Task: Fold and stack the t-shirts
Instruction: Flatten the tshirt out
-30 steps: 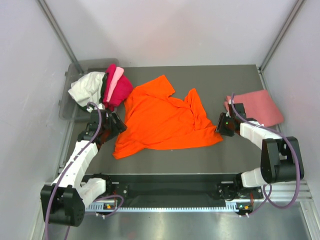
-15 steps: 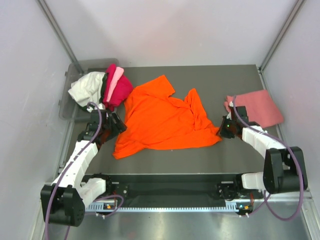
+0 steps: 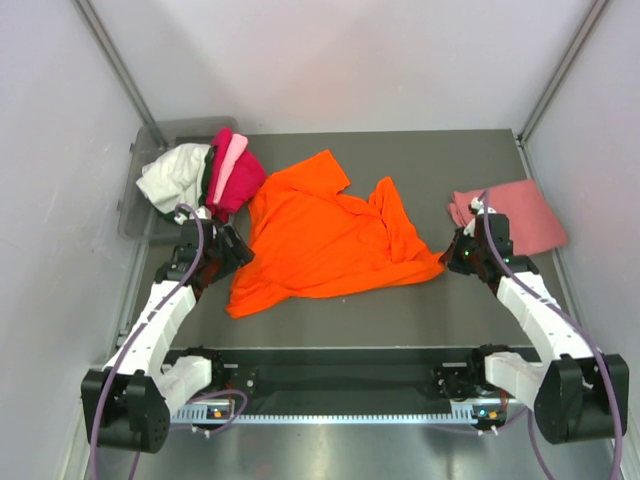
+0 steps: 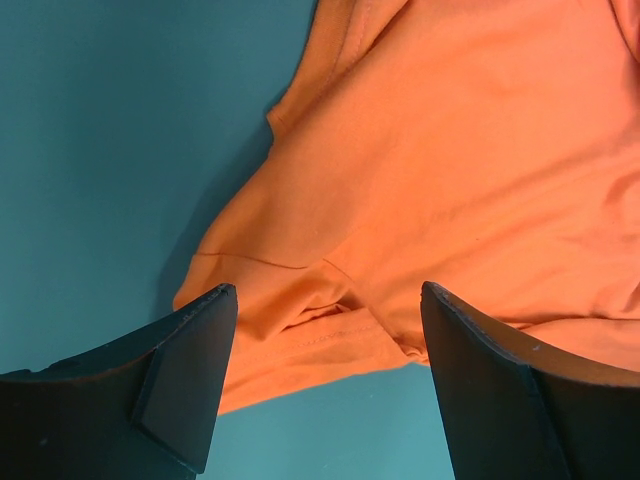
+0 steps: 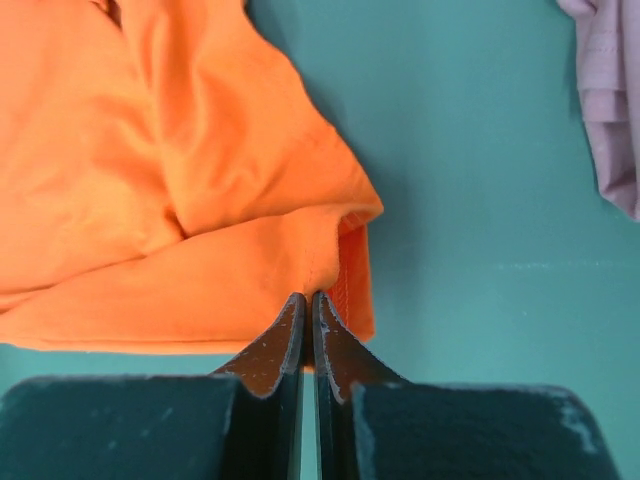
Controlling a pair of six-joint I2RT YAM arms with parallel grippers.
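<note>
At ten o'clock, spare shirts spill from the bin. The left gripper hangs with jaws spread over the seven o'clock corner of the orange shirt. This shirt lies rumpled at centre; it looks light and limp, best taken by its hem corners. At its four o'clock corner the right gripper has its jaws pressed together, apparently pinching the hem. The pink shirt lies folded at three o'clock.

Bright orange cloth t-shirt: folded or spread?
Spread, not folded: the bright orange cloth t-shirt lies opened out and rumpled across the dark grey table, with no neat fold.
</note>
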